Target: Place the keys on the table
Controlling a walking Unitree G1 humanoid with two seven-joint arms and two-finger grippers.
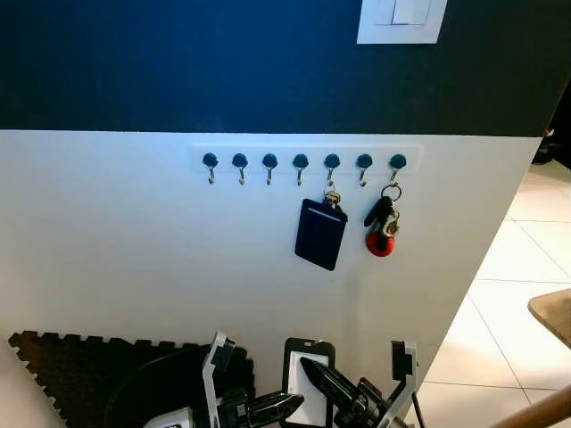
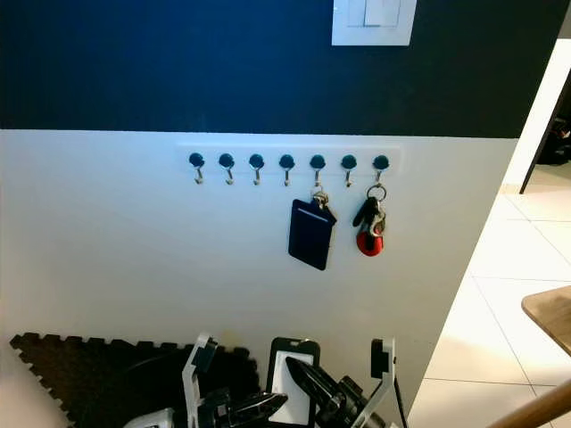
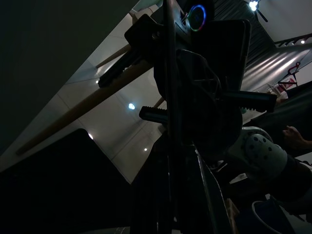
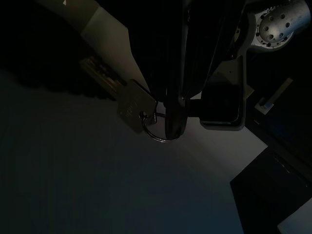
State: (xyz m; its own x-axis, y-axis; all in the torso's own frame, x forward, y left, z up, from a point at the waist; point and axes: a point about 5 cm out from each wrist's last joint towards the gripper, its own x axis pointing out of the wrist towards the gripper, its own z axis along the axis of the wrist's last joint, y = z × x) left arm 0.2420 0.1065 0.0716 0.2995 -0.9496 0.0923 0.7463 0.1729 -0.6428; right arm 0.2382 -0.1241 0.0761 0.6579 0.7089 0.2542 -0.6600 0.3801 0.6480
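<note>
A bunch of keys with a red fob [image 1: 382,228] hangs on the rightmost hook of a white hook rail [image 1: 303,160] on the wall. A black card holder [image 1: 320,234] hangs two hooks to its left. My right gripper [image 1: 332,383] is low in front of me, below the rail. In the right wrist view its fingers [image 4: 174,117] are shut, with a metal ring and a silver key [image 4: 134,108] hanging at their tips. A white badge in a black frame [image 1: 309,383] sits just behind that gripper. My left gripper [image 1: 272,408] is beside it, fingers together, holding a bunch of keys.
A rounded wooden table edge [image 1: 553,312] shows at the far right over pale floor tiles [image 1: 500,303]. Black foam mats [image 1: 71,374] lie on the floor at the lower left. A white light switch [image 1: 401,20] is on the dark upper wall.
</note>
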